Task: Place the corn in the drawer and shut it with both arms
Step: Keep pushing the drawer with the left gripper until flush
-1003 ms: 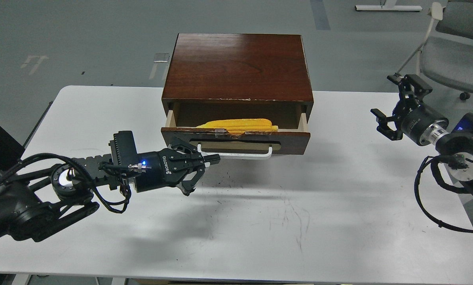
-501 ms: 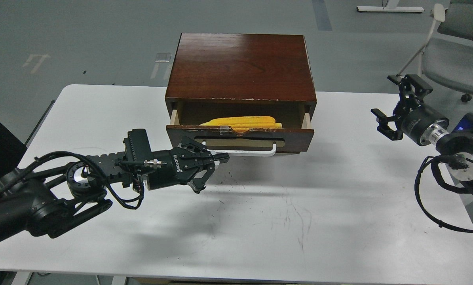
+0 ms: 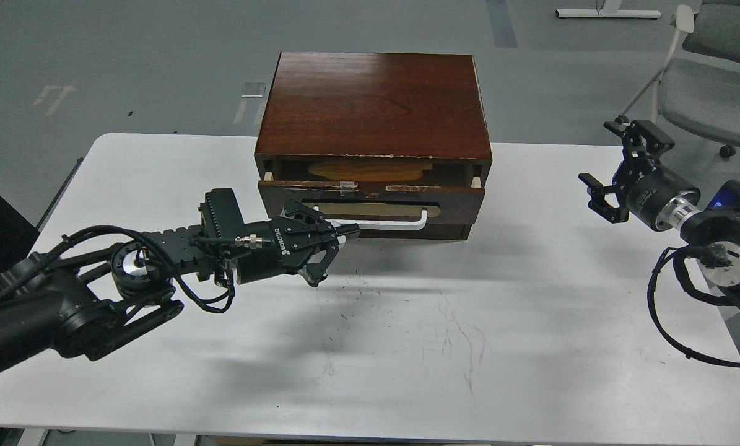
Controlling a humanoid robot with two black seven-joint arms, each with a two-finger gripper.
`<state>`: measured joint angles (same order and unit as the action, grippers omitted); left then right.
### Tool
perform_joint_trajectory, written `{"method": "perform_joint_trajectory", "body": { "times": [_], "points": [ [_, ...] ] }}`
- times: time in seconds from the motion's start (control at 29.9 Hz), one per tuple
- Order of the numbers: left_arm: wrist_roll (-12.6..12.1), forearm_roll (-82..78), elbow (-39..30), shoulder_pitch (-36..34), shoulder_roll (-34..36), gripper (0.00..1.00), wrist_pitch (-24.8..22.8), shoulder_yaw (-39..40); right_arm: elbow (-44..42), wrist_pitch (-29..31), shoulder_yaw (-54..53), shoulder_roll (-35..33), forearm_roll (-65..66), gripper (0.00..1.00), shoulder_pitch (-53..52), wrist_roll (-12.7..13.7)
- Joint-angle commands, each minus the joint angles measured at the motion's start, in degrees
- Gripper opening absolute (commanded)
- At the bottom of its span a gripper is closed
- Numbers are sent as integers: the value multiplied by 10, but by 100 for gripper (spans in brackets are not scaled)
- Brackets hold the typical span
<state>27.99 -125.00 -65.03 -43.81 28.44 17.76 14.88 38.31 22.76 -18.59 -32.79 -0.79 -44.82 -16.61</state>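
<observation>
corn (image 3: pixel 370 169) dim in shadow inside the drawer (image 3: pixel 370 192), its lower half hidden, chair (image 3: pixel 710 74) cut off at right

Your left arm (image 3: pixel 85 297), at the lower left of the frame, is matte black with looping cables, a silver wrist ring and white ROBOTIQ lettering. Your right arm (image 3: pixel 710 235), at the right edge, shows a silver band, a blue light and slack black cable.

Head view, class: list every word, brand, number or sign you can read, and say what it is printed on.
"ROBOTIQ": white letters on the body of the black two-finger left gripper.
Black right gripper: small pale marks on its body, too blurred to read.
Dark reddish-brown wooden drawer: no text.
</observation>
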Motion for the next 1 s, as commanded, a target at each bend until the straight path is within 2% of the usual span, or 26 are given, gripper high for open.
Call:
{"method": "perform_joint_trajectory", "body": {
  "times": [0.0,0.97],
  "points": [
    [0,0,13,-6,-15,0,0,0,0,0,0,0,0,100,0,0],
    [0,0,41,-30,-39,0,0,3,1,5,0,-3,0,100,1,0]
  ]
}}
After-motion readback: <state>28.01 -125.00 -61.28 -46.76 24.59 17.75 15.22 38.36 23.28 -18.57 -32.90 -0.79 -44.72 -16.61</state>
